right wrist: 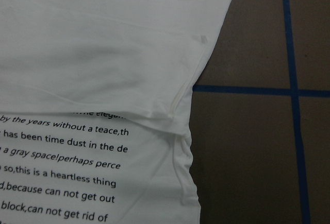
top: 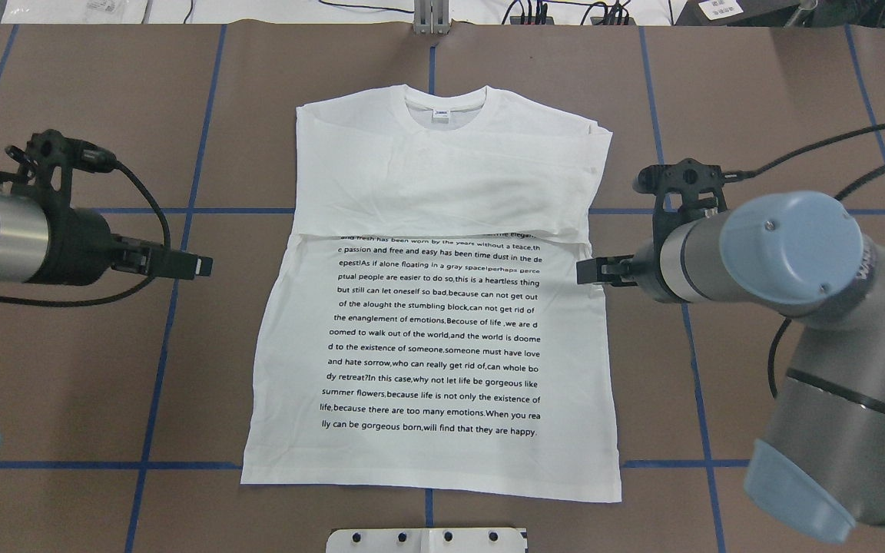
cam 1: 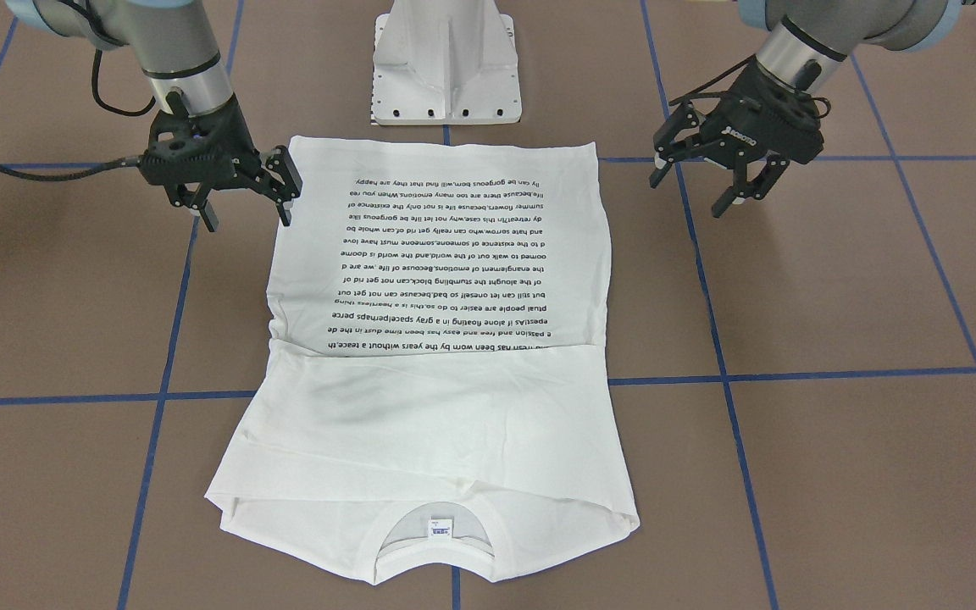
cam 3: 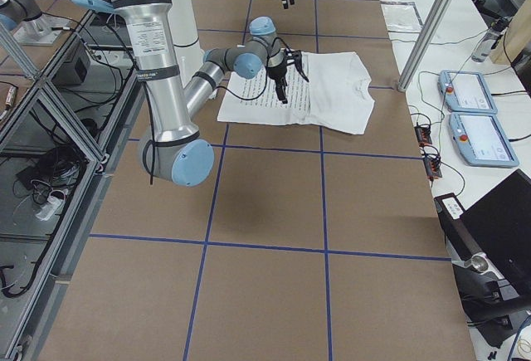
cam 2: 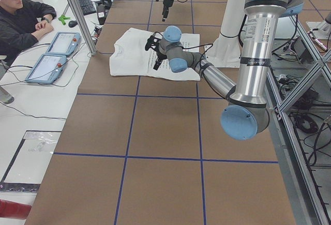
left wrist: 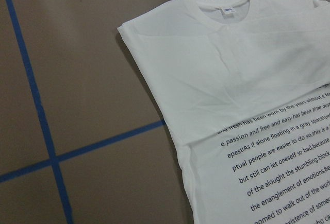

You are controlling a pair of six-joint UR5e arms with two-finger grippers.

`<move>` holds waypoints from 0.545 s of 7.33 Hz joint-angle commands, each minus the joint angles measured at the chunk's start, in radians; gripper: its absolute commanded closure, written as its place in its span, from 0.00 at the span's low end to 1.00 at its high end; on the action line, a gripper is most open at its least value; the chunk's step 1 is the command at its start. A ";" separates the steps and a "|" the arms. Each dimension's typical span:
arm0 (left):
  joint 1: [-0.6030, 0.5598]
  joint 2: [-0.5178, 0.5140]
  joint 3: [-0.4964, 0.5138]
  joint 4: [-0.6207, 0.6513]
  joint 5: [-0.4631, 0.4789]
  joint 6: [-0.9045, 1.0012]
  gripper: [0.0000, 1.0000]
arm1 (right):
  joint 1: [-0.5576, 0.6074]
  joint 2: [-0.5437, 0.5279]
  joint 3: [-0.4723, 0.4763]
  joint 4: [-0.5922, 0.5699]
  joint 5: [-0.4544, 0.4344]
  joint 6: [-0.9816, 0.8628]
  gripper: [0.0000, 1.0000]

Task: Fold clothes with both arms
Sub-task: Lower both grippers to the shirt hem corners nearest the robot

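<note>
Shirt (top: 442, 307) long axis robot-to-far, collar (top: 445, 104) far (hem (top: 431, 485) near) | left fingers (cam 1: 729, 199) apart | right fingers (cam 1: 283, 178) apart

left hand (cam 1: 695, 188) spread, right hand (cam 1: 248, 218) spread

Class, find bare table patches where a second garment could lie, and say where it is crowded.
Free: brown table outside the left black claw and the right claw, either side of the white printed cotton T-shirt. Crowded: gap between shirt and white metal pedestal base.
</note>
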 commanded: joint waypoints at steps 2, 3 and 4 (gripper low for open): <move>0.463 0.113 -0.087 0.008 0.389 -0.396 0.00 | -0.295 -0.192 0.168 0.014 -0.233 0.250 0.00; 0.541 0.113 -0.067 0.022 0.453 -0.455 0.00 | -0.318 -0.192 0.168 0.014 -0.255 0.267 0.00; 0.578 0.101 -0.013 0.027 0.476 -0.509 0.00 | -0.322 -0.193 0.168 0.013 -0.257 0.267 0.00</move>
